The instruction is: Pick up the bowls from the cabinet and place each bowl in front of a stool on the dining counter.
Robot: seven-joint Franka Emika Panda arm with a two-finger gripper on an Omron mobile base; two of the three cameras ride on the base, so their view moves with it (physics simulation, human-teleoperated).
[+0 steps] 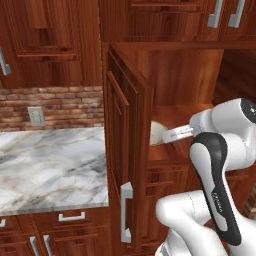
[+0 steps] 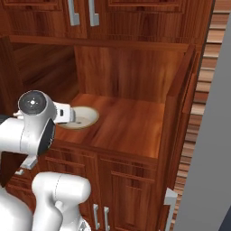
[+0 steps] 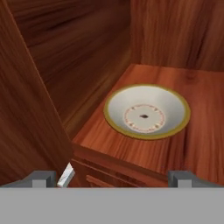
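Note:
One bowl [image 3: 146,111], cream with an olive-tan rim and a dark speck at its centre, sits upright on the wood shelf of the cabinet [image 3: 205,144]. The bowl [image 2: 85,117] lies near the shelf's front left corner, and in the left base view the bowl [image 1: 158,134] is partly hidden behind the open door. My gripper [image 3: 113,178] hangs just outside the shelf's front edge, pointing at the bowl. It is open, with its fingertips [image 3: 43,178] wide apart and nothing between them. The white hand [image 2: 66,113] is just short of the bowl's near rim.
The compartment's left door [image 1: 127,150] stands open, swung toward me, with a silver handle [image 1: 126,212]. The right door [image 2: 180,117] is open too. A marble worktop [image 1: 50,165] with brick backsplash [image 1: 60,105] lies to the left. A grey panel [image 2: 210,135] blocks the right.

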